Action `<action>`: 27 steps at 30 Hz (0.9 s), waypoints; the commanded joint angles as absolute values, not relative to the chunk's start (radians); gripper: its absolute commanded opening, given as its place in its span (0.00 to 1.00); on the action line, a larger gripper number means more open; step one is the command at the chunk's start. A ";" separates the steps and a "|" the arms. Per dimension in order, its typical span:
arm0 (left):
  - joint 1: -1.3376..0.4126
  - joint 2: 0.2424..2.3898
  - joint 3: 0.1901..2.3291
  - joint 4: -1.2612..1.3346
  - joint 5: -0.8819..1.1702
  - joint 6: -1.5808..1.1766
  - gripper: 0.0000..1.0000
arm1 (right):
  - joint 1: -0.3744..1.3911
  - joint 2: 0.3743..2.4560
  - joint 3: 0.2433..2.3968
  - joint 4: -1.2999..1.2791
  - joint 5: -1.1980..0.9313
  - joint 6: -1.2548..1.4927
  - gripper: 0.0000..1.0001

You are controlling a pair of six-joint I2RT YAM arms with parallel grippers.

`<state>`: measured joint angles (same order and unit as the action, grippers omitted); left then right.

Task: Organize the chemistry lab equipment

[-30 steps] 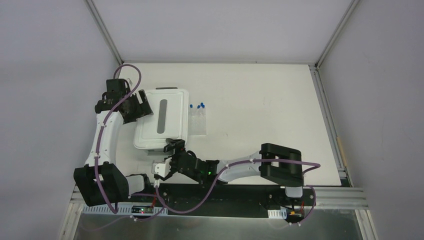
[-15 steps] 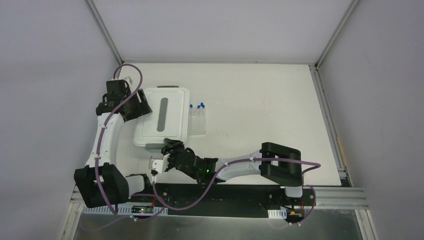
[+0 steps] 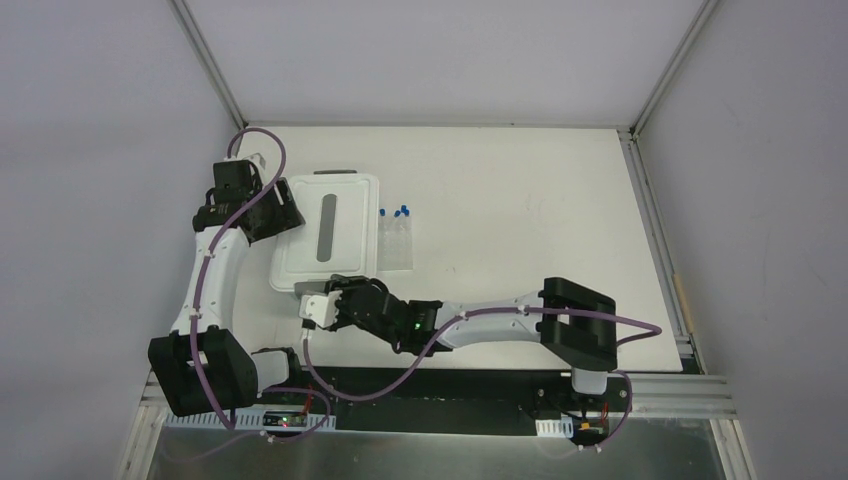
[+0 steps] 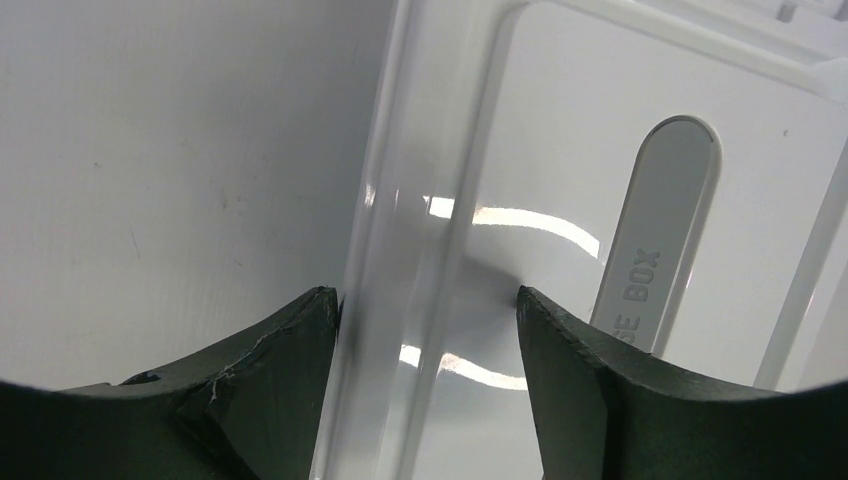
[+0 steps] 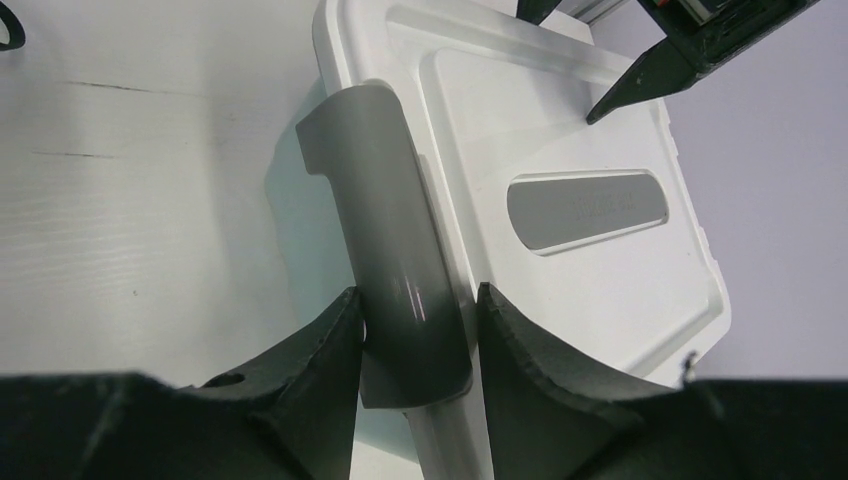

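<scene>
A clear tube rack (image 3: pixel 397 245) holding small blue-capped tubes (image 3: pixel 402 212) stands just right of the pale bin with a white lid (image 3: pixel 350 215). My left gripper (image 3: pixel 283 215) is at the bin's left side. Its jaws (image 4: pixel 425 295) straddle the lid's left rim (image 4: pixel 400 230), one finger against the outer edge and the other on the lid top. My right gripper (image 3: pixel 335 290) is at the bin's near end, shut (image 5: pixel 418 295) on the grey latch (image 5: pixel 385 220) that curves over the lid's edge. No other lab equipment is in view.
A grey handle strip (image 3: pixel 326 231) runs along the middle of the lid (image 5: pixel 560 130). The left gripper's fingertips (image 5: pixel 640 85) show at the far side in the right wrist view. White tabletop (image 3: pixel 530 220) stretches right of the rack.
My right gripper moved up to the bin's near end and closed on the grey latch. The left jaws narrowed onto the lid's rim. The bin shifted slightly.
</scene>
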<state>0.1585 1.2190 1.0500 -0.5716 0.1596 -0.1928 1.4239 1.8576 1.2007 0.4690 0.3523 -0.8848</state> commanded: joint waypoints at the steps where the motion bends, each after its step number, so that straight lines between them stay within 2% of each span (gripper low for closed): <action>1: 0.161 1.222 1.022 -0.653 0.123 -0.164 0.66 | 1.402 1.807 1.217 0.347 0.315 -0.750 0.26; 3: 0.160 1.207 1.034 -0.654 0.118 -0.165 0.68 | 1.404 1.795 1.217 0.326 0.293 -0.728 0.25; 7: 0.161 1.167 1.070 -0.664 0.093 -0.176 0.82 | 1.415 1.750 1.193 0.295 0.254 -0.681 0.24; 10: 0.161 1.153 1.105 -0.679 0.074 -0.189 0.88 | 1.431 1.720 1.170 0.290 0.244 -0.649 0.24; 19: 0.161 1.229 1.214 -0.681 0.052 -0.180 0.92 | 1.448 1.644 1.139 0.224 0.159 -0.493 0.24; 27: 0.161 1.402 1.381 -0.678 0.166 -0.207 0.93 | 1.466 1.609 1.143 0.143 0.099 -0.406 0.31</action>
<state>0.1585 1.3457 1.3148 -0.6765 0.0959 -0.1936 1.4487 1.6573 1.1458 0.2169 0.1677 -0.5125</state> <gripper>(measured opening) 0.927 0.409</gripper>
